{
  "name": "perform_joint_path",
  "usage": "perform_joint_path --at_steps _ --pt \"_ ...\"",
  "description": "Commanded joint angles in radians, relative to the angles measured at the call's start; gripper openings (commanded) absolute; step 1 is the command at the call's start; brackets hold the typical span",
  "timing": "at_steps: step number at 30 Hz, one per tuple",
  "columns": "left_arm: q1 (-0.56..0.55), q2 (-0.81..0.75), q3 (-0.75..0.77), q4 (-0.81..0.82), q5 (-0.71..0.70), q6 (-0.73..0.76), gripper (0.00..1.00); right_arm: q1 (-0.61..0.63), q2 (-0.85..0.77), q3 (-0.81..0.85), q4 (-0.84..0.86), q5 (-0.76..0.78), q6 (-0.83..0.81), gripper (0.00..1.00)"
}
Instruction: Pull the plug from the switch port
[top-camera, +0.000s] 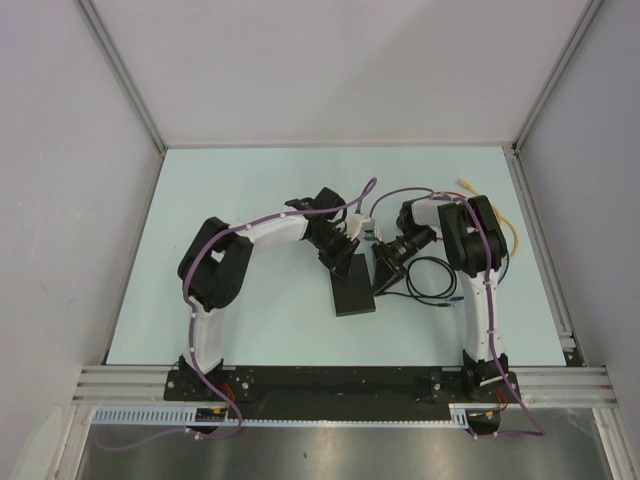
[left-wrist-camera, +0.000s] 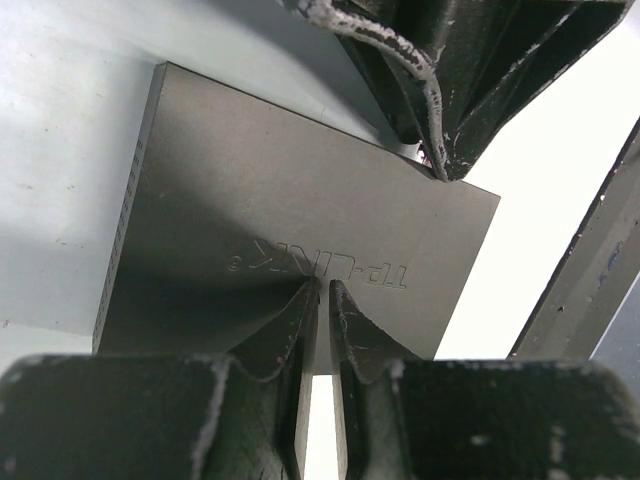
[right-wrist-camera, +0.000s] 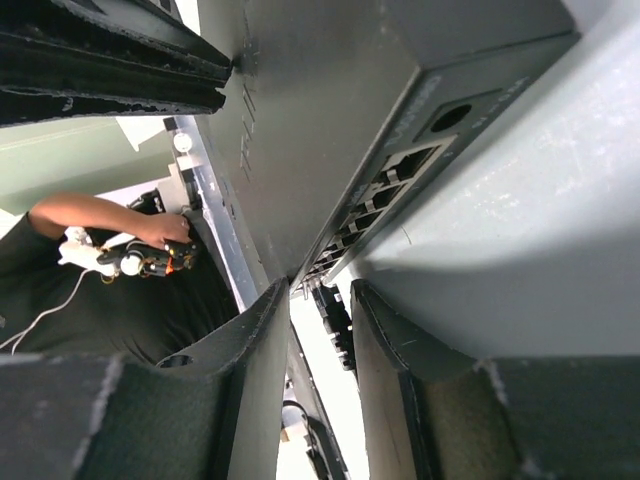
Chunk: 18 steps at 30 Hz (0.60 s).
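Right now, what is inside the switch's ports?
The nearest ports on the switch look empty, as does the round socket beside them. The far end of the port row shows between the fingers of the right tool, with a black plug there.

The top view is bright and evenly lit from overhead; the pale table (top-camera: 250, 330) carries only soft, short shadows under the arms, and the frame rails bow slightly toward the edges

In the left wrist view the matte switch (left-wrist-camera: 300, 220) is sharp, its raised lettering picked out by raking light, with a dull sheen toward 12 o'clock. White glare burns out the strip of table beside the switch. The left gripper (left-wrist-camera: 322, 295) is dark, its jaws blurred at 6 o'clock

In the right wrist view the right gripper (right-wrist-camera: 320, 300) is likewise out of focus at 6 o'clock, with blown-out white between its jaws; the far side at 9 o'clock is dim
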Motion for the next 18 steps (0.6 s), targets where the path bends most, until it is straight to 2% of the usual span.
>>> perform_joint_path --at_steps 1,9,13,18 --pt "-0.012 0.012 -0.030 -0.005 -0.112 0.051 0.17 0.016 0.056 0.001 0.040 0.137 -0.124 0.37" --pt "-0.012 0.012 -0.031 -0.004 -0.117 0.054 0.18 -0.020 0.068 0.016 -0.031 0.123 -0.204 0.43" --pt "-0.017 0.012 -0.030 -0.001 -0.117 0.054 0.18 -0.047 0.088 0.027 -0.011 0.120 -0.144 0.41" --pt "-0.021 0.008 -0.033 -0.001 -0.122 0.054 0.18 -0.005 0.083 0.027 0.026 0.166 -0.089 0.34"
